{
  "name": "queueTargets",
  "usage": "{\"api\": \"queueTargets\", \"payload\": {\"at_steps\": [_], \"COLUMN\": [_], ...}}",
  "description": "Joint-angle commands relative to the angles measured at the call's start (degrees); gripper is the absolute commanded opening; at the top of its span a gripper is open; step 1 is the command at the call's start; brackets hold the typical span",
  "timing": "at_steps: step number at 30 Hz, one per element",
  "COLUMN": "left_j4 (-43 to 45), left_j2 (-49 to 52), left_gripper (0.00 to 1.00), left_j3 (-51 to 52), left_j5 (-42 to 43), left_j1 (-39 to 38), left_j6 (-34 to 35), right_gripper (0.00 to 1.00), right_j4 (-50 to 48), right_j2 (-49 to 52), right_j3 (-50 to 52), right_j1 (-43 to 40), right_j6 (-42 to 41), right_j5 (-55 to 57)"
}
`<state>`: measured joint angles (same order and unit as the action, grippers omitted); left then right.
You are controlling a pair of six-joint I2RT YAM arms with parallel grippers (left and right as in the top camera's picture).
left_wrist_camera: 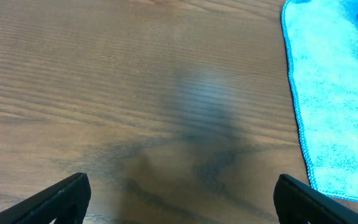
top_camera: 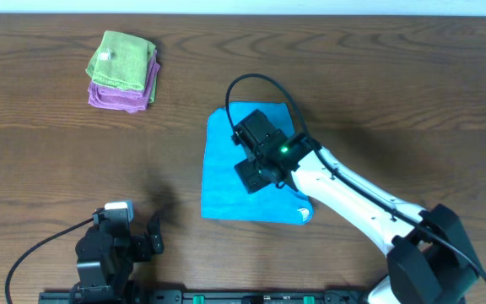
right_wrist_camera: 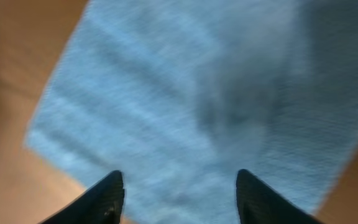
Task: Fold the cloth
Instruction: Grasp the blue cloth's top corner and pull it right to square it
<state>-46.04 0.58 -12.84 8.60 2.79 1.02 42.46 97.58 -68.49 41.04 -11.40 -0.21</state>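
- The right gripper [right_wrist_camera: 178, 194] hangs over the blue cloth [top_camera: 223, 187] with its fingers set wide apart and nothing between them. Its wrist view is blurred and shows terry weave beneath, with table past the cloth's edges.
- The blue cloth lies flat on the table [top_camera: 49, 160], right of centre. Its near right corner [top_camera: 303, 214] is curled up, showing a paler underside.
- My reading is that the step in hand is the reach for a grasp, and no fold is under way. Whether the cloth has already been doubled once I cannot tell.
- The next move calls for coming down on an edge or corner, pinching one layer only, then carrying it across to the opposite edge.
- The left gripper [left_wrist_camera: 179, 200] sits low near the front of the table with its fingers wide and empty. The cloth's left hem lies off to its right.
- Far left, well apart, a green cloth [top_camera: 125, 57] is stacked folded on a purple cloth [top_camera: 121, 96].
- A small white tag [top_camera: 105, 56] shows on the green one, too small to read. No other writing is visible.
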Motion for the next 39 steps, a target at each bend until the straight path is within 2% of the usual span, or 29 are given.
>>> {"api": "queueTargets", "payload": {"at_steps": [1,5,17,22,33,39], "left_j4": [-3.45,-3.45,-3.45,-3.45,-3.45,-3.45], "left_j2": [-0.33,-0.33,-0.33,-0.33,-0.33,-0.33], "left_gripper": [0.95,0.95,0.95,0.95,0.95,0.95], "left_j3": [0.48,0.48,0.48,0.48,0.48,0.48], "left_j5": [-0.68,-0.68,-0.68,-0.68,-0.68,-0.68], "left_j1": [-0.28,-0.28,-0.28,-0.28,-0.28,-0.28], "left_j6": [-1.27,-1.27,-1.27,-1.27,-1.27,-1.27], "right_gripper": [0.51,0.47,0.44,0.43,0.36,0.21], "right_j4": [-2.29,-10.69,-27.06,-28.52,-30.75,-31.54], "right_j2": [0.17,0.85,12.46,17.51,20.15,20.55], "right_j3": [-0.09,-0.09,-1.38,-3.74,-3.74,-3.74], "right_j1": [-1.18,-2.51,-6.71,-8.17,-8.76,-8.83], "right_j6": [4.04,5.31,5.92,5.92,5.9,5.9], "right_j5": [7.96,13.14,13.31,13.31,12.57,13.35]}}
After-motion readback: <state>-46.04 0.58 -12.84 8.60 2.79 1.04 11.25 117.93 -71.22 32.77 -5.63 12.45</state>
